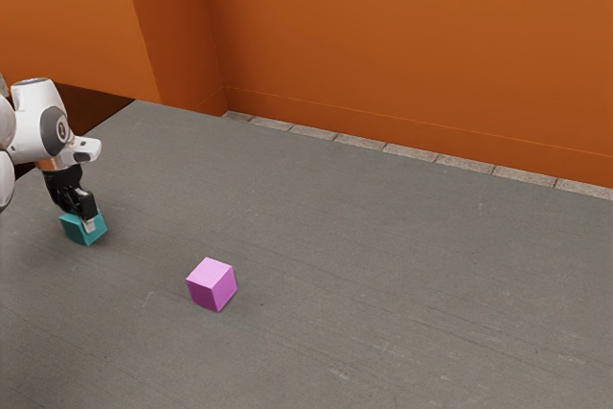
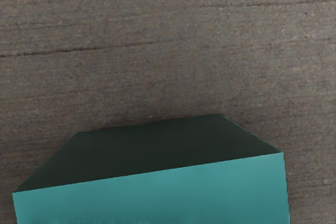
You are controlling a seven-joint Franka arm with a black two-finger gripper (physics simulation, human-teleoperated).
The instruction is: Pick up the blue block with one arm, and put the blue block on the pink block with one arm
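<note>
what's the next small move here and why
Probably, once gripped, lift the blue block straight up a little: the gripper is down on it, it looks to rest on the grey surface, and the pink block stands apart toward the exterior view's right, so it needs height.

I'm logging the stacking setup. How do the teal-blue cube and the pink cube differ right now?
Colour: the teal-blue cube is teal, while the pink cube is bright pink. Place: the teal-blue cube lies at the exterior view's left, and the pink cube lies nearer the middle, apart from it. State: the black gripper is at the teal-blue cube, while the pink cube stands free. Both are cubes of similar size.
</note>
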